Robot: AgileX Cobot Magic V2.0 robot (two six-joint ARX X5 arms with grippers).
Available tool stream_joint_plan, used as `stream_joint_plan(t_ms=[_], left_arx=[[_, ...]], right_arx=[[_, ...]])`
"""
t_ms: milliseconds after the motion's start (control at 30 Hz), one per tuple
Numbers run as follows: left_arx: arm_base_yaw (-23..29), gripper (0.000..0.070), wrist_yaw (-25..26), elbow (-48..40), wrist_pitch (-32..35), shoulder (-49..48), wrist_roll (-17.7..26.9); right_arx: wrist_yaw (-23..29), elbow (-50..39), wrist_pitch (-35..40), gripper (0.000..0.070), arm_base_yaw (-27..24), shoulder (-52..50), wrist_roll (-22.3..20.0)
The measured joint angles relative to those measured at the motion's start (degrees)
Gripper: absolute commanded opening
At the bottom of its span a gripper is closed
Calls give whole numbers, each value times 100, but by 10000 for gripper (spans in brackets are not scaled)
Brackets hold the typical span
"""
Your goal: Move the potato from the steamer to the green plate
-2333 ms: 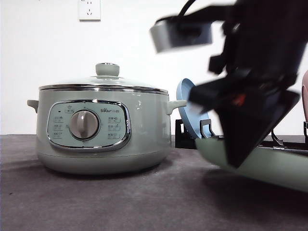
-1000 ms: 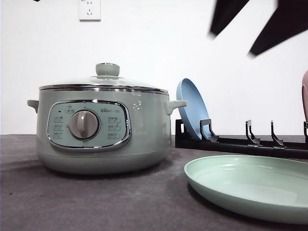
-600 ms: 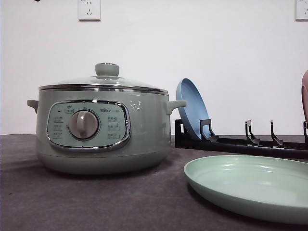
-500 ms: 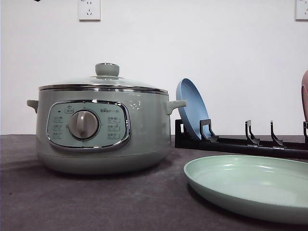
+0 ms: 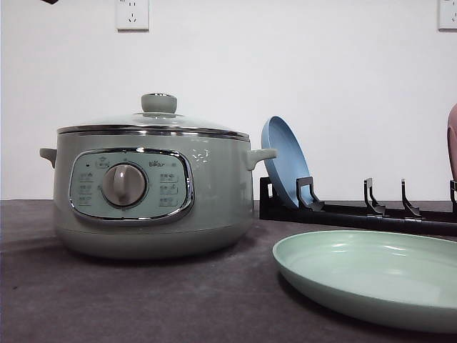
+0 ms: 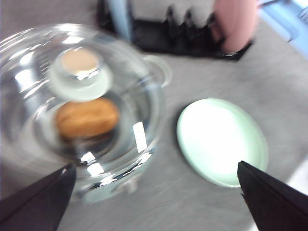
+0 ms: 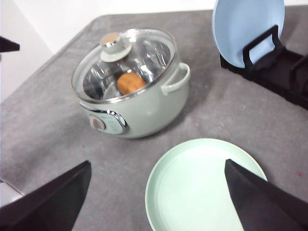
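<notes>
Left of centre in the front view, the steamer [image 5: 151, 186] stands on the grey worktop [image 5: 143, 300] with its glass lid [image 5: 153, 121] on, the silver dial [image 5: 123, 185] facing the camera. At the lower right of that frame lies the green plate [image 5: 371, 277], flat on the worktop, bare, and set apart from the steamer. Behind them, right of centre, a blue plate [image 5: 285, 161] stands on edge in a black rack [image 5: 357, 211].

Seen through the lid in the right wrist view, the potato [image 7: 131, 83] rests inside the steamer, upper left of centre in that frame; the green plate [image 7: 204, 187] sits below centre. Near the left of the blurred left wrist view, the potato [image 6: 86, 117] shows again under the lid knob [image 6: 80, 72].

Both pairs of fingers are spread wide and hold nothing: the left gripper [image 6: 154, 202] has its dark fingers [image 6: 38, 204] at the two bottom corners of its frame, and the right gripper [image 7: 159, 202] likewise, with fingers [image 7: 53, 199] well apart above the worktop.
</notes>
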Motion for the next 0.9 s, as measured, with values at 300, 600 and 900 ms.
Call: stream_joint_plan(t_ms=[300, 600, 900], left_arx=[[2, 700, -422, 1740, -1290, 1341, 32], [2, 700, -750, 3239, -1606, 2842, 32], [2, 700, -1013, 3426, -1089, 3861, 33]], right_arx=[[-46, 0, 216, 560, 0, 0, 14], [-44, 0, 216, 560, 0, 0, 14], [-34, 0, 205, 560, 0, 0, 14]])
